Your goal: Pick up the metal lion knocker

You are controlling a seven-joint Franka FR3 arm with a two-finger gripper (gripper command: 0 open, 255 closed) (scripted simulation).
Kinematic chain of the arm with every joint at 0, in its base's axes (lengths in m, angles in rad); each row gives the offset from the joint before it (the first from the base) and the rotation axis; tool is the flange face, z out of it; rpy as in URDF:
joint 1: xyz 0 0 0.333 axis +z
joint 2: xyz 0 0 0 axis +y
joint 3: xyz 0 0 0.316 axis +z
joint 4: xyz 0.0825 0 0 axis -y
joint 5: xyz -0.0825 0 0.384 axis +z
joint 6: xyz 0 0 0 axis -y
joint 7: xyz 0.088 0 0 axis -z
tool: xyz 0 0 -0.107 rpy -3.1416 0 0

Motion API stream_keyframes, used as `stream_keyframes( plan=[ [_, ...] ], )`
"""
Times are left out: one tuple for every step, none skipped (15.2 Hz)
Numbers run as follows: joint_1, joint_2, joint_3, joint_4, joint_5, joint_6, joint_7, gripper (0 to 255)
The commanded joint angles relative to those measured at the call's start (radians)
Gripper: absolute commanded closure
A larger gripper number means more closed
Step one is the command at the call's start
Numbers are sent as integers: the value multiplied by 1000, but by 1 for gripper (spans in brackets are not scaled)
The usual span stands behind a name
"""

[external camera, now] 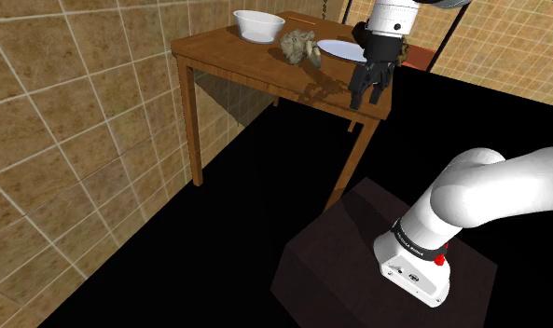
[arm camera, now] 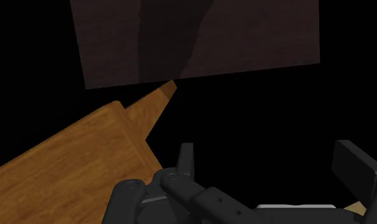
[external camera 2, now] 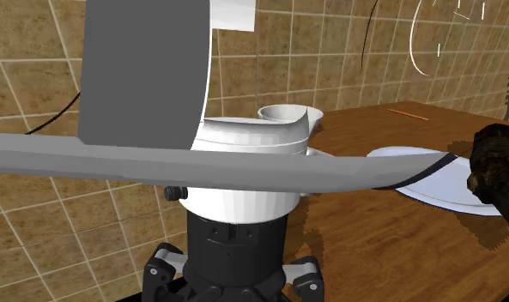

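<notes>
Since nothing is between the fingers and the knocker lies untouched, the step in hand seems to be the approach, before any grasp. A tiled wall (external camera: 69, 112) stands behind a wooden table (external camera: 228, 51), and under the table there is only a black area (external camera: 218, 261). At the shoulder view's lower right is the dark stand (external camera: 339, 252), from which the white arm (external camera: 489, 196) reaches up to the table. On the table top, from that view's left to its right, are a white bowl (external camera: 258, 25), the metal lion knocker (external camera: 297, 45), which shows as a rough brownish-grey lump, and a flat white plate (external camera: 342, 50). The knocker lies between the two, just beside the plate's rim; whether it touches the rim cannot be told. The gripper (external camera: 366, 101) hangs above the table's near corner, on the other side of the plate from the knocker. In the wrist view its fingers (arm camera: 185, 160) stand wide apart with nothing between them, so the pincer is open, and that camera looks past the table's edge towards the stand. The next move probably calls for carrying the hand across the plate, pointing it down at the lump, and lowering it with the jaws spread on both sides, without pushing the plate or the bowl.
</notes>
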Motion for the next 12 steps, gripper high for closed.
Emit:
stream_keyframes(
  plan=[
    [0, 0, 0, 0, 0, 0, 0, 0],
    [0, 36, -10, 31, -11, 7, -21, 0],
    [-1, 73, -19, 63, -21, 14, -42, 0],
    [0, 109, -28, 96, -30, 19, -63, 0],
    [0, 144, -37, 131, -38, 23, -84, 0],
    [1, 180, -45, 166, -46, 26, -104, 0],
    [2, 216, -53, 202, -52, 28, -124, 0],
    [3, 252, -61, 240, -58, 29, -144, 0],
    [4, 287, -68, 278, -63, 29, -164, 0],
    [5, 323, -74, 318, -68, 28, -184, 0],
    [6, 359, -81, 359, -71, 26, -203, 0],
    [7, 395, -87, 401, -74, 23, -223, 0]
  ],
)
